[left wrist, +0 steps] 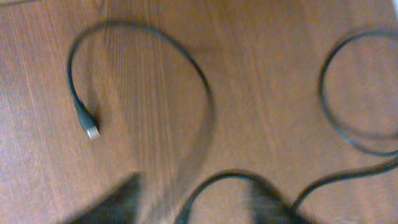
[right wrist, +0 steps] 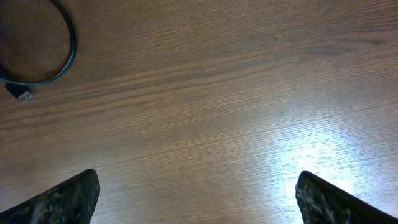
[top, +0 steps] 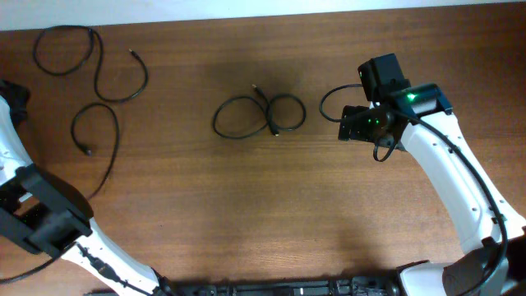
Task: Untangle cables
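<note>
- Cables are lying in two groups on the wooden table (top: 246, 214), well apart from each other.
- I am seeing the long cable (top: 97, 70) sprawling over the far left of the table, curling into a round loop at the top and a second loop lower down that ends in a small plug (left wrist: 92, 132).
- The centre cable (top: 267, 115) is sitting mid-table, folding into two side-by-side loops that cross in the middle.
- The left gripper (left wrist: 193, 205) is hanging to the left of the long cable's lower loop. Its blurred fingers (left wrist: 112, 202) are standing apart, with a strand running between them, and I cannot tell whether they are touching it.
- The right gripper (right wrist: 198, 177) is hovering over bare wood just right of the centre cable. Its fingers (right wrist: 68, 199) are spreading wide and gripping nothing.
- One cable loop with a plug end (right wrist: 23, 95) is showing in the upper left of the right wrist view, clear of those fingers.
</note>
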